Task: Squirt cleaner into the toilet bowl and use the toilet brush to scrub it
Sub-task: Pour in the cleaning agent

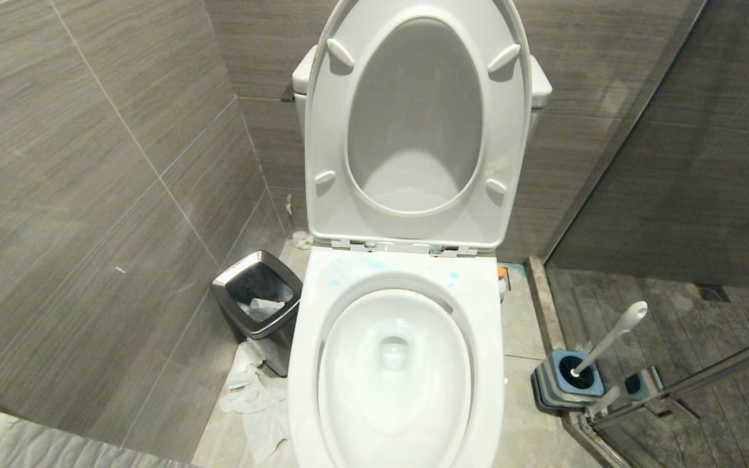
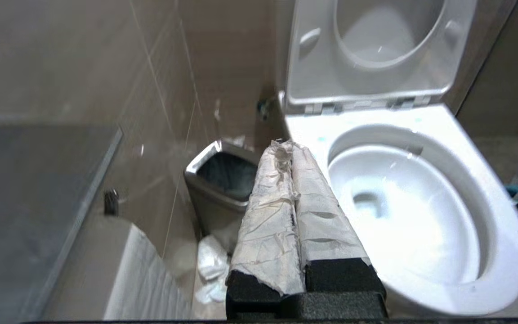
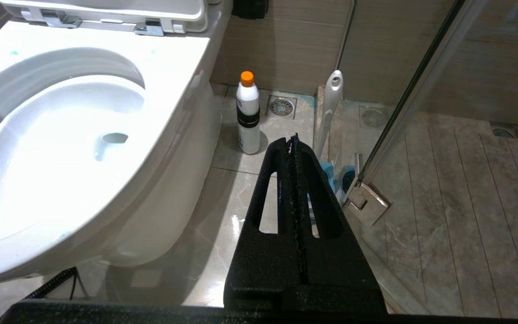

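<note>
Left claw (image 2: 292, 148): clenched, empty, its paper-wrapped fingers (image 2: 268, 211) pressed together, pointing forward, about level, between the steel bin (image 2: 216, 180) and the toilet bowl (image 2: 466, 180). Right claw (image 3: 292, 141): clenched, empty, black fingers (image 3: 317, 202) shut flat, held low above the floor beside the bowl. Neither arm shows in the head view.

Toilet brush (image 1: 612, 335): handle leaning in its blue-and-grey holder (image 1: 566, 383) on the floor to the bowl's right; bristle head hidden inside the holder. White bottle with orange cap (image 3: 247, 112) upright behind it, next to the bowl base. Cleaner (image 1: 374, 266): pale blue smears on the rear rim. Seat and lid (image 1: 417, 123) raised, top cut off. Crumpled paper (image 1: 254, 396) lies below the bin.
</note>
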